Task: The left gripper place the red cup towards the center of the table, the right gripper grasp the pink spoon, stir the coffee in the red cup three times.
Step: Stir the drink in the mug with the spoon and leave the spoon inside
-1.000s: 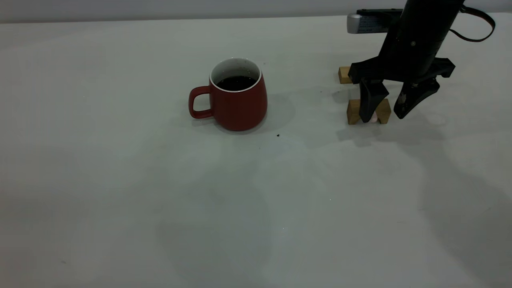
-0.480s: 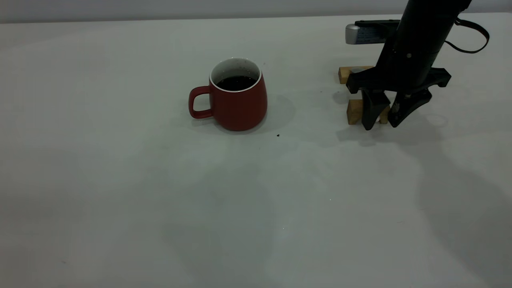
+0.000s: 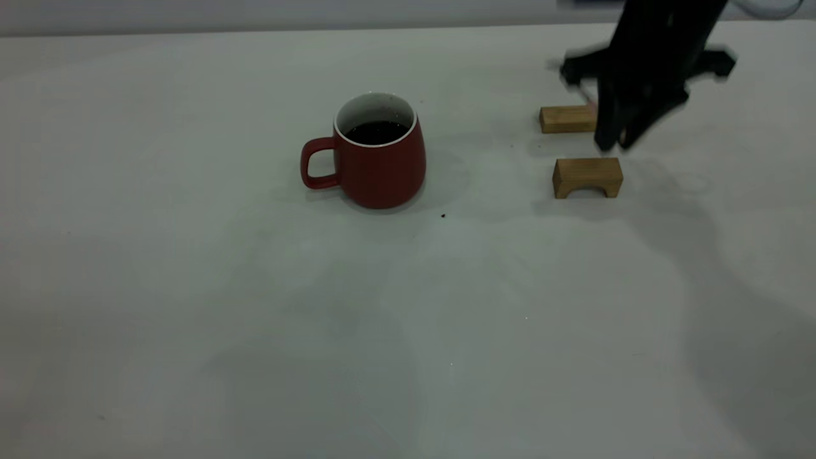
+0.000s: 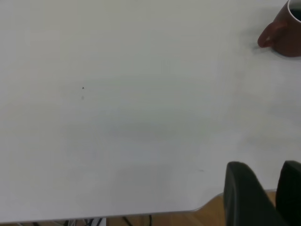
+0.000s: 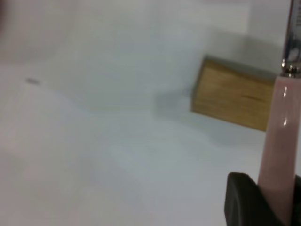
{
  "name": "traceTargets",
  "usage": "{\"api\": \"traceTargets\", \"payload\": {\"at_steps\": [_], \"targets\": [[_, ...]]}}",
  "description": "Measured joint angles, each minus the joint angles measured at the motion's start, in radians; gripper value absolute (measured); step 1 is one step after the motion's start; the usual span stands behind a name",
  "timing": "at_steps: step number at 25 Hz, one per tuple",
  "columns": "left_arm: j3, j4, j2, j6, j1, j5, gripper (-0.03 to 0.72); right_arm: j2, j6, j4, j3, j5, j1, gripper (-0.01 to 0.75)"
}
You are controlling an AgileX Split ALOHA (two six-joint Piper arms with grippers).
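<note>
Nearest me the red cup (image 3: pixel 378 153) sits mid-table with its coffee (image 3: pixel 377 132) unstirred. Beyond it, above the wooden blocks (image 3: pixel 587 176), the right gripper (image 3: pixel 615 143) pinches the pink spoon (image 5: pixel 278 155). I'd say carrying it cupward, bowl down, comes next; the left gripper (image 4: pixel 263 197) idles at the table edge, fingers slightly apart.

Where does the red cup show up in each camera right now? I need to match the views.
Exterior view: the red cup stands near the table's middle, handle toward the left arm's side, coffee inside.
Left wrist view: only part of the red cup shows, cut off at the picture's corner, far from the left gripper.
Right wrist view: only a blurred sliver of it shows at the top left edge.
Shared landmark: the pale table.
</note>
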Motion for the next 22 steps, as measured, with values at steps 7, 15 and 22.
{"api": "traceTargets", "payload": {"at_steps": [7, 15, 22], "targets": [[0.000, 0.000, 0.000, 0.005, 0.000, 0.000, 0.244, -0.152, 0.092, 0.498, 0.000, 0.064, 0.013, 0.145], [0.000, 0.000, 0.000, 0.005, 0.000, 0.000, 0.244, -0.108, 0.327, 1.285, 0.000, 0.030, 0.121, 0.145], [0.000, 0.000, 0.000, 0.005, 0.000, 0.000, 0.244, -0.028, 0.672, 1.507, 0.000, 0.009, 0.223, 0.145]]}}
